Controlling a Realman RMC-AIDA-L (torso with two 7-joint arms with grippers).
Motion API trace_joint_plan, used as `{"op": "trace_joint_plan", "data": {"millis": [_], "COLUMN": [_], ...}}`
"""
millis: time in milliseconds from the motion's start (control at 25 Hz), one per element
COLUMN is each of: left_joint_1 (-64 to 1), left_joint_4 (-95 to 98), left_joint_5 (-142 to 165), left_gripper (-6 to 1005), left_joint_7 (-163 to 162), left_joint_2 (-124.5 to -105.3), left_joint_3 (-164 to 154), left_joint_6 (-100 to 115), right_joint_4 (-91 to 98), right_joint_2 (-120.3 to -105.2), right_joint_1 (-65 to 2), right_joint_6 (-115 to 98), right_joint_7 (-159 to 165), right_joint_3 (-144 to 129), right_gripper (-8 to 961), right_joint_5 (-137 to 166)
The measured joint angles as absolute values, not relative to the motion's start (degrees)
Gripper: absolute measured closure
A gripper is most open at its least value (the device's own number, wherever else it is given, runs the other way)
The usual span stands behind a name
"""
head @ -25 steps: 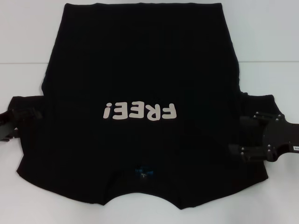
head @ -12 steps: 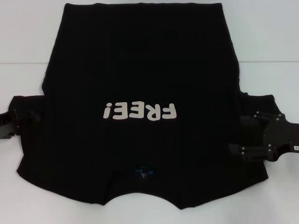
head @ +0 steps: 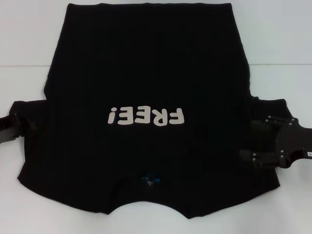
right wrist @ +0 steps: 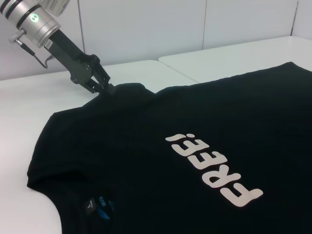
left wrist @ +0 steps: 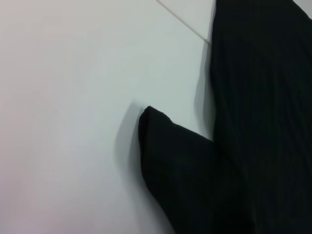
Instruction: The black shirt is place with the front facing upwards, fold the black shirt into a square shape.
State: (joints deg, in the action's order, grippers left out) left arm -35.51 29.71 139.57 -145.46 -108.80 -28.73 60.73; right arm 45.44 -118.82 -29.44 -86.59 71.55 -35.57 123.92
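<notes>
The black shirt (head: 146, 73) lies flat on the white table with its front up. Its cream "FREE!" letters (head: 146, 116) read upside down in the head view, and the collar (head: 150, 181) is on my near side. My left gripper (head: 14, 127) is at the outer hem of the left sleeve (left wrist: 170, 161). In the right wrist view its fingertips (right wrist: 108, 89) are closing on that hem, which stands slightly raised. My right gripper (head: 251, 141) is open over the right sleeve (head: 265, 109), both fingers above the cloth.
The white table (head: 29, 48) has a seam line (head: 24, 66) running across it behind the sleeves. Bare tabletop lies to the left and right of the shirt. The left arm's silver wrist (right wrist: 34, 19) slopes down to the sleeve.
My left gripper has partly closed. The right gripper and the shirt have barely moved.
</notes>
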Motion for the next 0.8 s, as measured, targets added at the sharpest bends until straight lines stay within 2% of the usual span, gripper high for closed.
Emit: {"op": "trace_joint_plan", "data": {"millis": [160,280,800], "left_joint_1": [-35.51,-35.51,-35.03], "left_joint_4": [29.77,29.89,33.30], "left_joint_5": [139.67,139.73,139.75], "left_gripper": [717,919,996], "left_joint_7": [-145.71,-145.90,-146.02], "left_joint_2": [-108.79,-108.76,-108.32], "left_joint_3": [-29.25,-30.41,-30.93], "left_joint_6": [60.74,60.75,60.76], "right_joint_4": [45.44,45.44,45.44], "right_joint_2": [-118.82,-118.82,-118.90], "right_joint_1": [-29.44,-29.44,-29.44], "right_joint_6": [-86.59,-86.58,-86.57], "right_joint_7": [71.50,71.49,71.41], "right_joint_3": [-35.58,-35.68,-35.69], "right_gripper": [32,32,33], "right_joint_5": [123.94,123.96,124.00]}}
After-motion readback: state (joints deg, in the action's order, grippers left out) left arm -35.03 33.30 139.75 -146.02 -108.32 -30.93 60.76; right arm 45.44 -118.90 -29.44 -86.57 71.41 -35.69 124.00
